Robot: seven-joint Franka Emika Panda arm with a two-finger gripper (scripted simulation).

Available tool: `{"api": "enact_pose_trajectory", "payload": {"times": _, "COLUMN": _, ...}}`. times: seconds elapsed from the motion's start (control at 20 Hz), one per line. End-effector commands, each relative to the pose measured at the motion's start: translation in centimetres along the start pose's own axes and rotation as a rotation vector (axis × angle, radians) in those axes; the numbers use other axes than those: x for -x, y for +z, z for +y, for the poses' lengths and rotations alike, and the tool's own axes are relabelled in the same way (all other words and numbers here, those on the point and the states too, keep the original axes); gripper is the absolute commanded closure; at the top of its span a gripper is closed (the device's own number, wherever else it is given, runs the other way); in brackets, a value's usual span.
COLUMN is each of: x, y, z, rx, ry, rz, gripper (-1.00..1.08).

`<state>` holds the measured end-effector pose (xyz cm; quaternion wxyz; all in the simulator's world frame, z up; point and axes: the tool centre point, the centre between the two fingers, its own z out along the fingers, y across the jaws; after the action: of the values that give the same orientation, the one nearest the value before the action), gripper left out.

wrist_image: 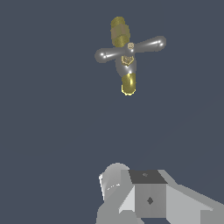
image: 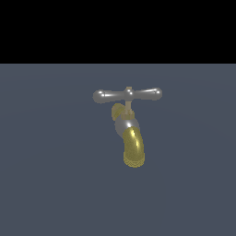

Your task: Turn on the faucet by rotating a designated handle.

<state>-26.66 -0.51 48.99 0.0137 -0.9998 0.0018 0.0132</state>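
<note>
The faucet [image: 127, 126] stands alone on the dark grey-blue floor, with a grey body and a curved brass-yellow spout [image: 133, 147] bending down toward the camera. The handle [image: 127, 94] is a silver crossbar with bulbous ends, lying level across a small brass stem on top. In the wrist view the faucet [wrist_image: 127, 65] is seen from above and far off, with the handle [wrist_image: 130, 48] slightly slanted across it. Grey blocky parts of my gripper [wrist_image: 148, 197] show at the picture's edge, well apart from the faucet. Its jaws cannot be made out. The exterior view does not show the gripper.
The flat dark grey-blue floor [image: 55, 184] surrounds the faucet. The region above it in the exterior view is black.
</note>
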Motion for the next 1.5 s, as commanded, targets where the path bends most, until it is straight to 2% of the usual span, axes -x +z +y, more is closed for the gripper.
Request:
{"api": "enact_pose_trajectory", "payload": {"times": 0.0, "x": 0.0, "y": 0.0, "z": 0.0, "rx": 0.000, "ry": 0.000, "rz": 0.000, "gripper": 1.08}}
{"api": "enact_pose_trajectory", "payload": {"times": 0.65, "x": -0.2, "y": 1.6, "z": 1.5, "rx": 0.002, "ry": -0.098, "rz": -0.001, "gripper": 1.08}}
{"api": "enact_pose_trajectory", "payload": {"times": 1.45, "x": -1.8, "y": 7.2, "z": 6.5, "rx": 0.011, "ry": -0.440, "rz": -0.003, "gripper": 1.08}}
